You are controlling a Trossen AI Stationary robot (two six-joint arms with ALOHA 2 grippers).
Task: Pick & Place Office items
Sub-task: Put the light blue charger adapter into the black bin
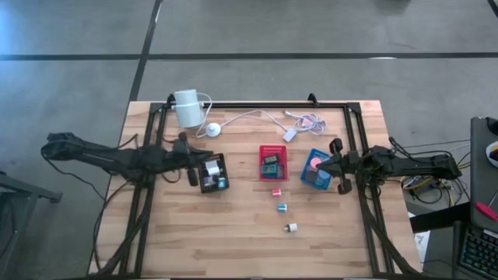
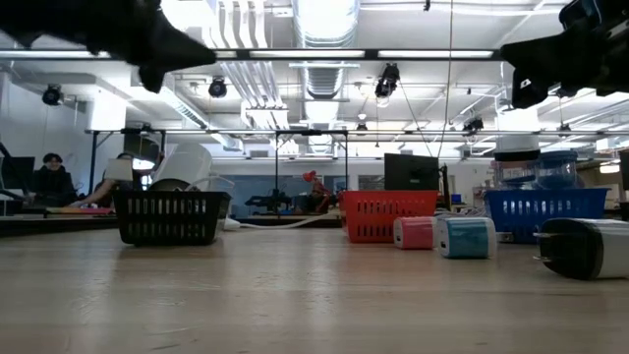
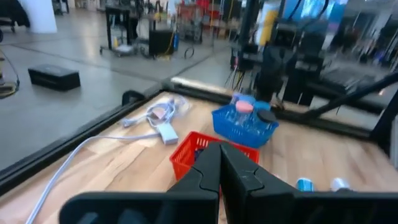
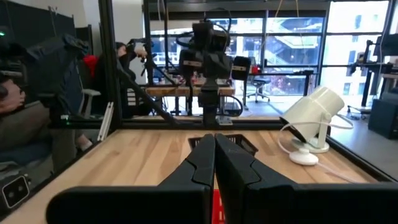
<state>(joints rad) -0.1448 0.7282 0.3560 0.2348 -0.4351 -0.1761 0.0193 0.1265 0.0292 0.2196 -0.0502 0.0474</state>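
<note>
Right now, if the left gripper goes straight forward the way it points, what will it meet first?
Probably the red tray: the shut left gripper points straight at it, with the blue tray behind. Depth is unclear.

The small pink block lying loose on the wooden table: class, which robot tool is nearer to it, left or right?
Right. The right tool hangs beside the blue tray, a short way from the small pink block; the left tool sits beyond the red tray, by the black tray.

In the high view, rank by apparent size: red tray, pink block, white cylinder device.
1. White cylinder device
2. Red tray, close to the cylinder in size, so that order is unsure
3. Pink block, clearly smallest
</note>
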